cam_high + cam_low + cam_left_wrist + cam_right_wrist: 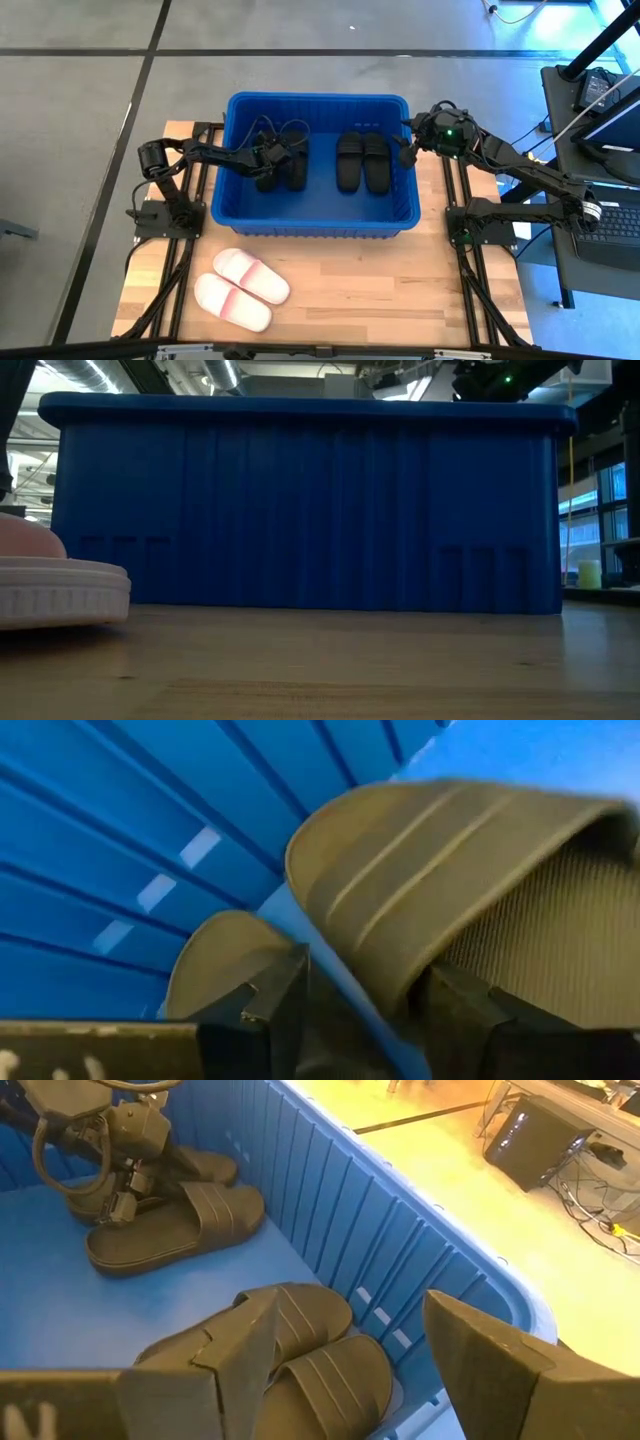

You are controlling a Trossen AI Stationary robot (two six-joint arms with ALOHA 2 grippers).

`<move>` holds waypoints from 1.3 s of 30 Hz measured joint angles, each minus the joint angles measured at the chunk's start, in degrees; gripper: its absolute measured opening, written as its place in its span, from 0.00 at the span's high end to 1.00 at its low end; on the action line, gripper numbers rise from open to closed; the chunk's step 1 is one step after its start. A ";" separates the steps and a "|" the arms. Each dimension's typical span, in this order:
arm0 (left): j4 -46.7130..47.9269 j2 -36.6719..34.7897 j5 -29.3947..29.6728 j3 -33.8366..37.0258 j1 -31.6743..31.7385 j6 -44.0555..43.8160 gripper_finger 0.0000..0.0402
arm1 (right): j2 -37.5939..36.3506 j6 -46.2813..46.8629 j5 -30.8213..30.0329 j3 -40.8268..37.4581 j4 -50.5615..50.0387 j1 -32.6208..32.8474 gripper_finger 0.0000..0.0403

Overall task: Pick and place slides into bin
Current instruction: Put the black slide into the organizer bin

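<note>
The blue bin [316, 225] stands at the table's far middle. Inside it, two pairs of black slides lie soles down on the floor: one at its left [290, 165], one at its right [362, 160]. My left gripper [268, 160] reaches down into the bin's left part and stands open about the strap of a black slide [450, 870]. My right gripper [408, 143] hangs open above the bin's right rim, over the right pair [300, 1350], with nothing between its fingers. Two white and pink slides [250, 275] [232, 302] lie on the table's near left. My left gripper has the edge of the black slide's strap [395, 970] between its open fingers, one finger [455, 1015] under the strap and one [280, 1005] outside it. It slants down from the table's left. The slide lies on the bin floor. Whether a finger touches the strap, I cannot tell.
The bin's tall front wall [300, 510] fills the low view, with a white slide [60, 588] at its left. Bare wood [400, 290] lies in front of the bin at the near right. A desk with equipment [600, 90] stands beyond the table's right edge.
</note>
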State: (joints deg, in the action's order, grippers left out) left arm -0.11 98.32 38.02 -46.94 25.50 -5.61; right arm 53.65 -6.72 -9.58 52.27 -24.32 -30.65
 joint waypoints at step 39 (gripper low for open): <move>27.52 -0.07 2.07 -14.37 0.09 -0.29 0.61 | 0.00 0.00 0.02 0.00 -0.41 0.02 0.38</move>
State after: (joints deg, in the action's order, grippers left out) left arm 27.41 98.26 40.09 -61.31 25.59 -5.90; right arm 53.65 -6.72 -9.56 52.27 -24.73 -30.64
